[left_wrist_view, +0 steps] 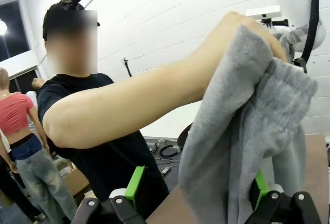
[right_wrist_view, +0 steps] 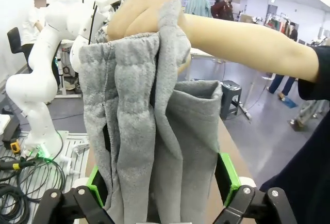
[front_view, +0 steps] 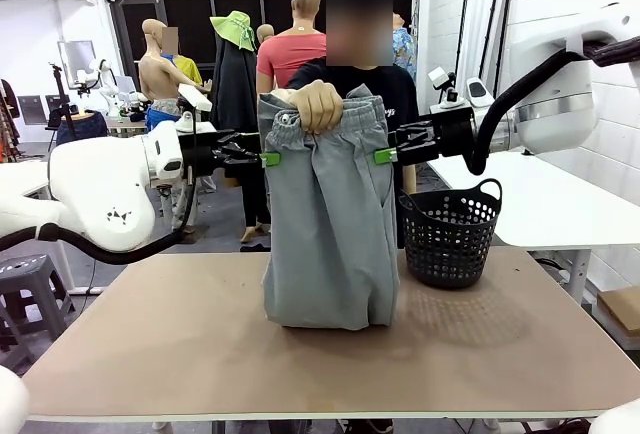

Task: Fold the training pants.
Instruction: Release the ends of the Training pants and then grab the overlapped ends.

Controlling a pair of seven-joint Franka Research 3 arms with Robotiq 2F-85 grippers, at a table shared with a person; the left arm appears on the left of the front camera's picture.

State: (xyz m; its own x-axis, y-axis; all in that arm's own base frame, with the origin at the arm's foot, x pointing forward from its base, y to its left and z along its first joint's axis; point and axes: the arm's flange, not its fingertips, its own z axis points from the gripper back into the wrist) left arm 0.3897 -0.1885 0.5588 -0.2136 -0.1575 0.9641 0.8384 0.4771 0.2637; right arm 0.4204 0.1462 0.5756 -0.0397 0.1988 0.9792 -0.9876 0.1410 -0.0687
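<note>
- Table (front_view: 150, 354): training pants (front_view: 330, 234) hang upright over its middle, hem resting on it
- Person's hand (front_view: 318, 106) bunches the waistband
- Left gripper (front_view: 268, 159), right gripper (front_view: 386, 155): jaws spread, straddling the waistband's sides
- Judged step: handover; next, both must close on fabric

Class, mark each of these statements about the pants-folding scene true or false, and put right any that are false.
1. A person's hand holds the training pants up by the waistband. True.
2. The pants lie folded flat on the table. False: they hang upright, with only their lower end resting on the table.
3. The robot's left hand and right hand stand at opposite sides of the pants, both open. True.
4. The pants sit inside the black basket. False: the basket stands on the table beside the pants, on the robot's right.
</note>
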